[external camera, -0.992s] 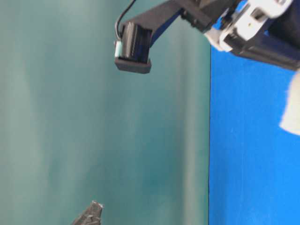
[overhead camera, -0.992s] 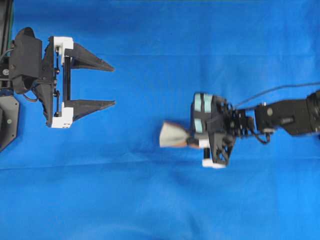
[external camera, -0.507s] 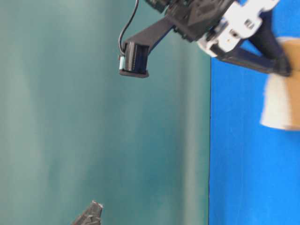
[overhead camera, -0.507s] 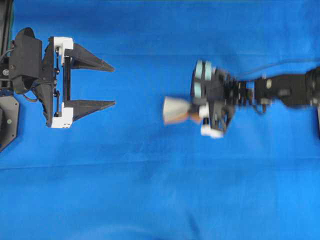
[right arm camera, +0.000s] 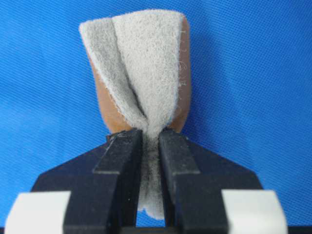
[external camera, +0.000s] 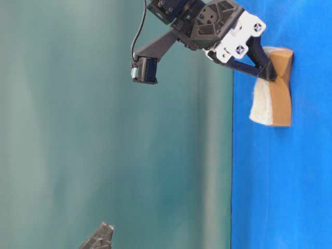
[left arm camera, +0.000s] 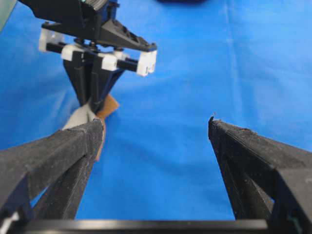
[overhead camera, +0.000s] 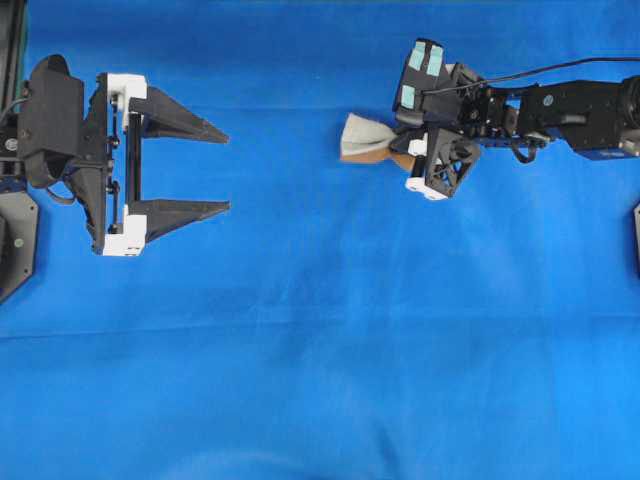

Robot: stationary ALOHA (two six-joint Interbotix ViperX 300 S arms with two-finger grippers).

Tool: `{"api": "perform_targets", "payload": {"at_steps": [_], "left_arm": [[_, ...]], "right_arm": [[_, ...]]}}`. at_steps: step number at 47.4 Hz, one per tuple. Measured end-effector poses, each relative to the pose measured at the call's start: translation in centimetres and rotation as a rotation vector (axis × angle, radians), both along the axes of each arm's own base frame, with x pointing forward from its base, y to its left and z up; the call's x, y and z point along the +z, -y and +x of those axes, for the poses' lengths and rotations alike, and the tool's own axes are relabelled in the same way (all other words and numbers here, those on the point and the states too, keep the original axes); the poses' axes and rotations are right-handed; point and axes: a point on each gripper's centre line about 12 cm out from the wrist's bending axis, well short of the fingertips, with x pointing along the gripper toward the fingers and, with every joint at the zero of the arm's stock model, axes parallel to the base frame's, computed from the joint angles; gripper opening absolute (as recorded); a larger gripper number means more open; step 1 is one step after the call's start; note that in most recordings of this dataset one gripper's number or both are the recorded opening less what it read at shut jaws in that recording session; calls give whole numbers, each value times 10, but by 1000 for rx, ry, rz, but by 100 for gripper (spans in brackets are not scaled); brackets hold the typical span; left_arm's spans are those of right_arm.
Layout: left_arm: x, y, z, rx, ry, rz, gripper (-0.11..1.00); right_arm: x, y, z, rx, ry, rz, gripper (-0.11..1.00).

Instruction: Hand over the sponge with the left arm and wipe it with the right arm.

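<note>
The sponge, whitish-grey on top and orange-brown beneath, is pinched and folded at one end by my right gripper, which is shut on it. In the right wrist view the sponge fans out beyond the gripper. It touches the blue cloth in the table-level view, sponge under the right gripper. My left gripper stands wide open and holds nothing at the far left. From the left wrist the sponge peeks past the left gripper.
A blue cloth covers the whole table, with a faint crease across its lower half. A black cable runs along the right arm. A teal-green backdrop fills the left of the table-level view.
The right gripper has swept the sponge over the cloth toward the top of the overhead view and turned slightly. The left arm has stayed still and open.
</note>
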Motion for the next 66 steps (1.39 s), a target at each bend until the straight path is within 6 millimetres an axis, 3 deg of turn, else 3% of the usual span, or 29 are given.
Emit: {"api": "perform_targets", "payload": {"at_steps": [6, 15, 22, 31, 37, 42, 58, 66], "left_arm": [[0, 0, 0, 0, 0, 0, 90], [-1, 0, 0, 0, -3, 0, 90], [0, 0, 0, -2, -2, 1, 90], [-1, 0, 0, 0, -3, 0, 90], [-1, 0, 0, 0, -5, 1, 90], [0, 0, 0, -2, -3, 0, 90], [-1, 3, 0, -11, -5, -2, 90], [-1, 4, 0, -16, -8, 1, 90]], "right_arm": [[0, -29, 9, 62, 5, 17, 16], [1, -105, 20, 203, 18, 77, 16], [4, -151, 23, 270, 30, 125, 16], [6, -179, 20, 301, 26, 163, 16], [4, -172, 20, 288, 6, 155, 16], [3, -154, 20, 256, -13, 137, 16], [3, -61, 18, 89, -19, 60, 16], [3, -53, 17, 79, -15, 49, 16]]}}
